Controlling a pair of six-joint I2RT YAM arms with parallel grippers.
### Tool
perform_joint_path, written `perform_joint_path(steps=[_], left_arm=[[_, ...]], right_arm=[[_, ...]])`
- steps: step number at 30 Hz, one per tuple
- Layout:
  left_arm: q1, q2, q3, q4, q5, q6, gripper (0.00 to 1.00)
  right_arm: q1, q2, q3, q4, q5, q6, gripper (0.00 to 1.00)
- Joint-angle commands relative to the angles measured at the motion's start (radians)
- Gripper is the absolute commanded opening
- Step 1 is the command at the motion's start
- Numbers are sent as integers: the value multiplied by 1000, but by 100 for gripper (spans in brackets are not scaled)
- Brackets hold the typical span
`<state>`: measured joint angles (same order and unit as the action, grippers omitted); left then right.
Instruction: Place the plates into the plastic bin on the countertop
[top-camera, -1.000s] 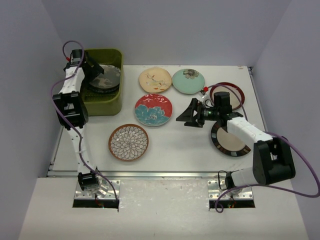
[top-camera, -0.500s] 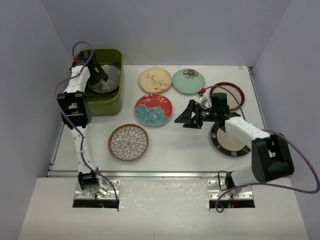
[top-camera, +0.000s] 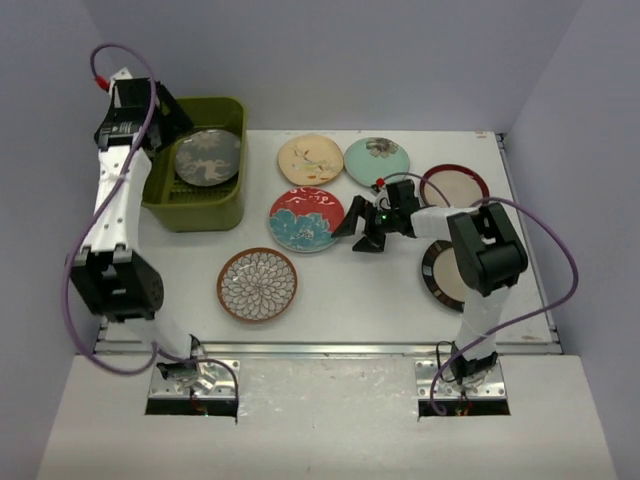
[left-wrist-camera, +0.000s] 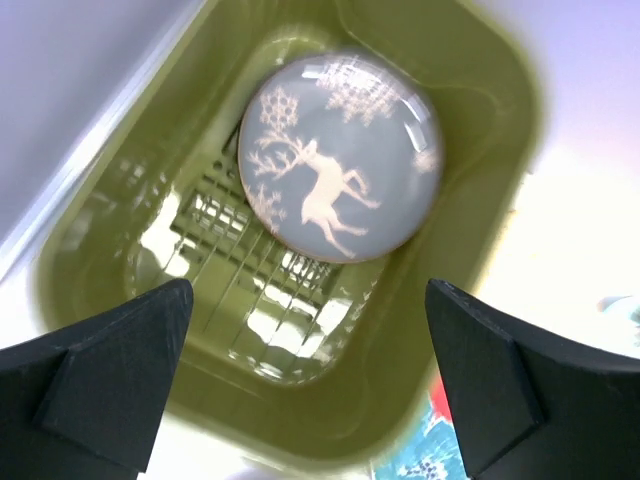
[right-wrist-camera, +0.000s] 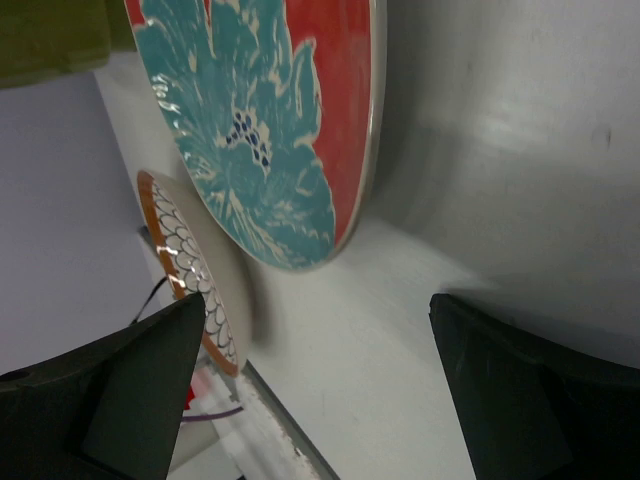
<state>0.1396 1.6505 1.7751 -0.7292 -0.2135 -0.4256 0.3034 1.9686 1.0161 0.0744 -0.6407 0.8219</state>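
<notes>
The olive-green plastic bin (top-camera: 228, 205) stands at the back left of the white countertop (top-camera: 350, 285). A grey plate with a white deer (top-camera: 207, 157) (left-wrist-camera: 338, 157) lies inside it on the slotted base. My left gripper (top-camera: 172, 118) is open and empty, raised above the bin's left side. My right gripper (top-camera: 355, 230) is open and empty, low over the countertop just right of the red plate with a teal flower (top-camera: 306, 219) (right-wrist-camera: 262, 120). Several other plates lie on the countertop.
A brown-rimmed white scale-pattern plate (top-camera: 258, 284) (right-wrist-camera: 190, 270) lies front left. Cream (top-camera: 310, 159) and mint (top-camera: 377, 161) plates lie at the back. A dark red-rimmed plate (top-camera: 455, 185) and a dark-rimmed plate (top-camera: 445, 270) lie at the right. A metal rail (top-camera: 320, 348) runs along the front edge.
My left gripper has lifted up and left out of the bin, leaving the deer plate inside. My right gripper has moved left toward the red plate.
</notes>
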Motion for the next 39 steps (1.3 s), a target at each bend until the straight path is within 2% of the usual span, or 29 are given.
perform_joint_path(steps=[1, 3, 6, 9, 10, 11, 12, 15, 19, 25, 28, 30, 32, 36, 39], left_arm=[[-125, -319, -273, 184, 49, -3, 100], [-157, -386, -364, 218, 115, -17, 100], [-168, -473, -491, 230, 242, -19, 100], [-169, -535, -571, 230, 276, -7, 100], [-169, -557, -592, 232, 289, -4, 100], [-169, -580, -605, 235, 307, -1, 100], [-170, -590, -619, 236, 316, 1, 100], [-173, -605, -673, 269, 395, 4, 100], [-178, -560, -754, 329, 597, -4, 100], [-241, -490, -847, 471, 722, -35, 100], [-329, -455, -836, 518, 711, -40, 100], [-377, -426, -816, 542, 695, -46, 100], [-397, -368, -786, 548, 675, -50, 100], [-403, -331, -754, 523, 622, -57, 100], [-405, -302, -732, 480, 585, -45, 99]], right_arm=[[0, 139, 123, 84, 124, 40, 99], [0, 167, 143, 104, 155, 55, 96], [-9, 236, 166, 125, 196, 102, 77], [-25, 287, 177, 142, 176, 142, 46], [-29, 292, 168, 153, 169, 156, 31], [-33, 287, 146, 170, 162, 176, 9], [-37, 281, 126, 192, 161, 191, 0], [-54, 222, 34, 325, 100, 248, 0], [-109, 79, -76, 462, 47, 333, 0], [-163, -153, -155, 462, -2, 329, 0], [-173, -234, -122, 355, -78, 249, 0], [-156, -264, -63, 208, -162, 134, 0], [-151, -317, -87, 203, -255, 80, 0], [-153, -397, -100, 233, -379, 76, 0], [-153, -432, -98, 261, -417, 101, 0]])
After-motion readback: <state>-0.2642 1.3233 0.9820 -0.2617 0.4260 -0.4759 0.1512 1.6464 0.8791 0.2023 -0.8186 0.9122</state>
